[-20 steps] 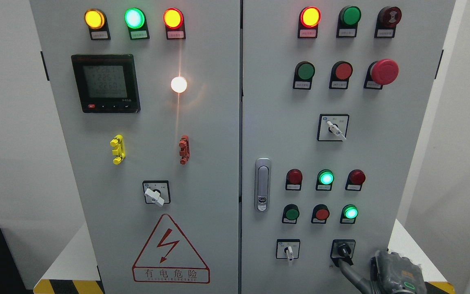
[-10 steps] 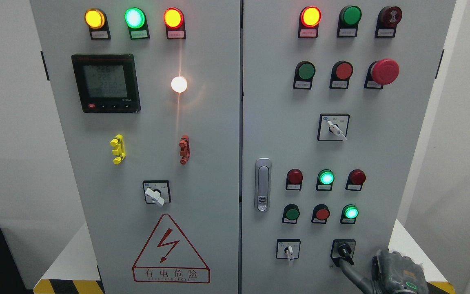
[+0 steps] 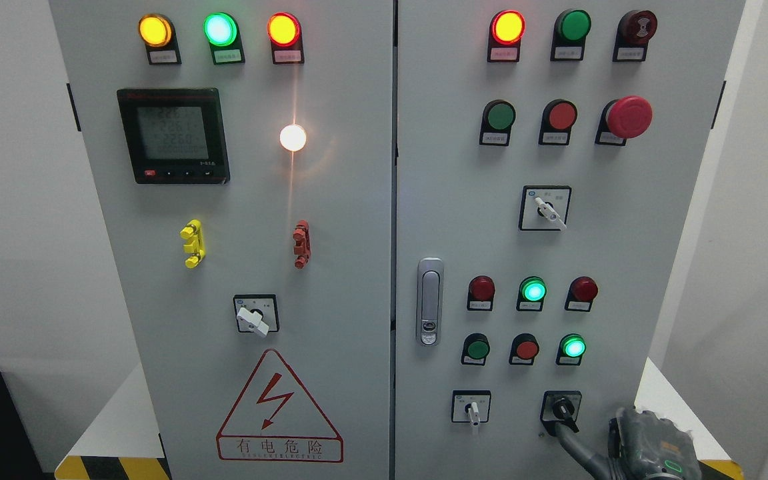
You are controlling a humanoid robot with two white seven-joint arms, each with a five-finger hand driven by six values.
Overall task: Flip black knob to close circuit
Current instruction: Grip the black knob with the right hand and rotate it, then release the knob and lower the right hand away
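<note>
The black knob (image 3: 563, 407) sits in a black square plate at the lower right of the grey cabinet's right door (image 3: 624, 280). Its handle points down and slightly right. My right hand (image 3: 651, 445) shows at the bottom right corner, grey, with a small green light on its back. One dark finger (image 3: 574, 448) stretches up and left from it, its tip just under the knob's lower end. I cannot tell whether it touches. The hand holds nothing. My left hand is out of view.
A white-handled selector (image 3: 471, 408) sits left of the black knob, and another (image 3: 545, 208) higher up. Lit green lamps (image 3: 573, 347) and push buttons are above the knob. A chrome door latch (image 3: 429, 301) is at the door's left edge. A red mushroom button (image 3: 628, 117) juts out at upper right.
My right hand has shifted very slightly to the right. The knob's handle has not turned. The meter's digits have flickered.
</note>
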